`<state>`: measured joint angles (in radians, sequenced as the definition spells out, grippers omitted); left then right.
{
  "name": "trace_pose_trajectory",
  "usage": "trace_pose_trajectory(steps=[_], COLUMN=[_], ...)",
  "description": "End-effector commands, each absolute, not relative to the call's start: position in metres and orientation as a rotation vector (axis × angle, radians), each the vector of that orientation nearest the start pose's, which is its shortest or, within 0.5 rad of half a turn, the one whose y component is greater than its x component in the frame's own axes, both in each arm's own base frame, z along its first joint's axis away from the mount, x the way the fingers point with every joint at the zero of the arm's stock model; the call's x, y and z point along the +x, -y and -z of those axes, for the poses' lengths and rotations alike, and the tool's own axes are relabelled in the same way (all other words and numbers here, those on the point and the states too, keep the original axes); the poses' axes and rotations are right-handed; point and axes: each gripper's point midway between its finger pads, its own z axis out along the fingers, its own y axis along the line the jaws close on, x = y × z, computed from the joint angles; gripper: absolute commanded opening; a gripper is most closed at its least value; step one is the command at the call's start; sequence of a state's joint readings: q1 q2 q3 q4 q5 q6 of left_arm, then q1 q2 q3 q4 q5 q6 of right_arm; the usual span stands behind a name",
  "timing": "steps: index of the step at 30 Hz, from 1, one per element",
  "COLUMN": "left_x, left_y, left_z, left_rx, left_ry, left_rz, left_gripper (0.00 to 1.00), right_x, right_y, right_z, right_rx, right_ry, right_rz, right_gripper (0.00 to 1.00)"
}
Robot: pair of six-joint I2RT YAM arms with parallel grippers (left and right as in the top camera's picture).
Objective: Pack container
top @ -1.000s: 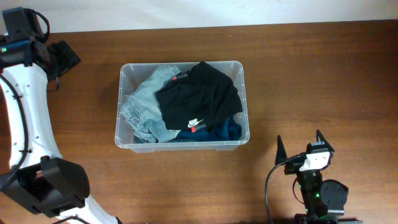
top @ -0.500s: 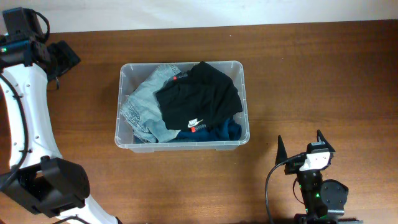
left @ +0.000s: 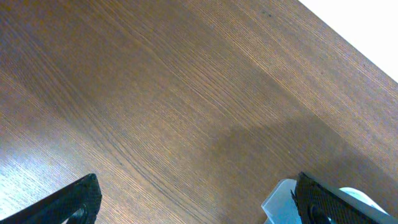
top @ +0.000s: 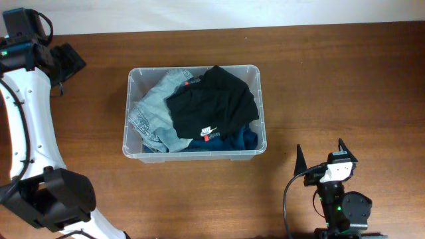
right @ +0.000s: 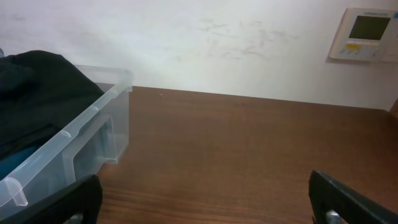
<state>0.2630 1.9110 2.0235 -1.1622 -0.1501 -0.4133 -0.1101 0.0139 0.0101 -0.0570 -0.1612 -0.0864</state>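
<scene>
The container (top: 199, 155), a clear plastic bin, sits left of the table's middle. Inside lie a black garment (top: 212, 106) with a white logo, light denim (top: 151, 113) on its left and a dark blue piece (top: 239, 141) at the front right. My left gripper (top: 72, 63) hovers open at the far left, well clear of the bin. In its own view it (left: 196, 205) spans bare wood, with a bin corner (left: 280, 199) beside the right finger. My right gripper (top: 319, 154) stands open near the front right. In its wrist view it (right: 208, 205) is empty, the bin (right: 93, 124) at left.
The brown wooden table (top: 332, 79) ends at a white wall at the back. A white wall panel with a small screen (right: 367, 34) hangs at the upper right of the right wrist view. The left arm's white link (top: 30, 119) runs along the table's left edge.
</scene>
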Motion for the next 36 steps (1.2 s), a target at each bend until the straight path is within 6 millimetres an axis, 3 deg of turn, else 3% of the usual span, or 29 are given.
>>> trace_pose_trajectory(steps=[1,4,9,11,16,20,23,30,36], left_x=[0.446,0.444,0.435,0.425,0.396,0.385,0.374,0.32,0.28], left_y=[-0.145,-0.14,-0.118,-0.111,-0.082,-0.069,-0.063,-0.038,-0.028], left_z=[-0.238,-0.25,-0.292,-0.31,-0.325,-0.318,-0.301,-0.257,-0.235], left_rx=[-0.924,-0.905,-0.825,-0.797,-0.713,-0.589,-0.558,-0.453,-0.389], left_ry=[-2.436,-2.415,-2.341,-2.309,-2.292,-2.209,-2.099,-1.889,-1.734], left_rz=[-0.143,-0.134,-0.125,-0.145,-0.119,-0.103,-0.045,0.114,0.166], left_gripper=[1.0,1.0,0.99,0.99,0.99,0.99,0.99,0.99,0.99], right_x=[0.246,0.246,0.246,0.246,0.246,0.246,0.246,0.246,0.246], right_y=[0.004,0.004,0.004,0.004,0.004,0.004,0.004,0.004,0.004], right_z=[-0.16,-0.16,-0.16,-0.16,-0.16,-0.16,-0.16,-0.16,-0.16], right_rx=[-0.088,-0.088,-0.088,-0.088,-0.088,-0.088,-0.088,-0.088,-0.088], right_ry=[-1.631,-1.631,-1.631,-1.631,-1.631,-1.631,-1.631,-1.631,-1.631], right_rz=[0.042,0.042,0.042,0.042,0.042,0.042,0.042,0.042,0.042], right_gripper=[0.99,0.99,0.99,0.98,0.98,0.99,0.99,0.99,0.99])
